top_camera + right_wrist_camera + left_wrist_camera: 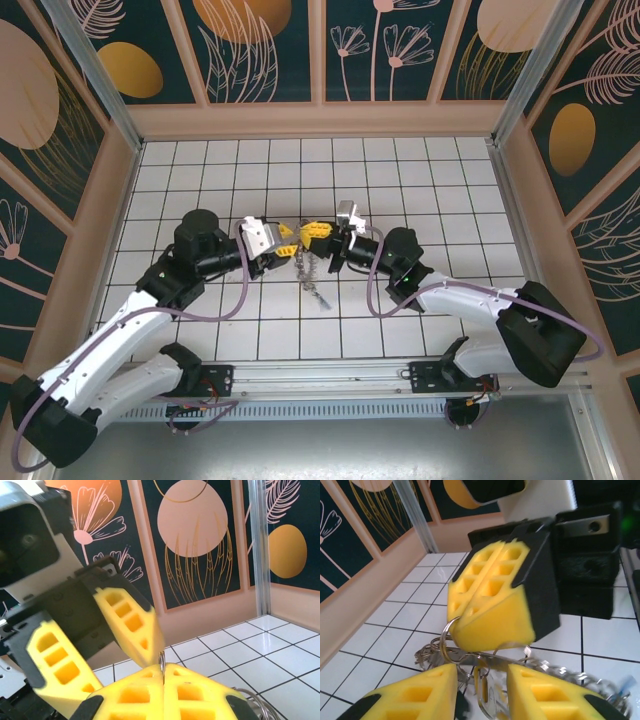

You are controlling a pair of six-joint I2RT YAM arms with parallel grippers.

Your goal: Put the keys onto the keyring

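My two grippers meet above the middle of the floor. The right gripper [320, 237] [163, 672] is shut on the thin metal keyring [449, 630]; its edge pokes up between the pressed pads [162, 661]. From it a bunch of silvery keys and chain [312, 282] hangs down to the tiles. The left gripper [284, 240] [480, 682] stands open right in front, one yellow finger [415, 695] on each side of a silvery key [493, 692] dangling from smaller rings. A blurred blue piece [624, 686] lies at the chain's far end. In the right wrist view the left fingers [127, 622] spread apart.
White tiled floor [430, 190] spreads around, boxed in by pink-framed patterned walls [320, 118]. The arms' bases and a metal rail [330, 375] run along the near edge. Purple cables loop beside each arm.
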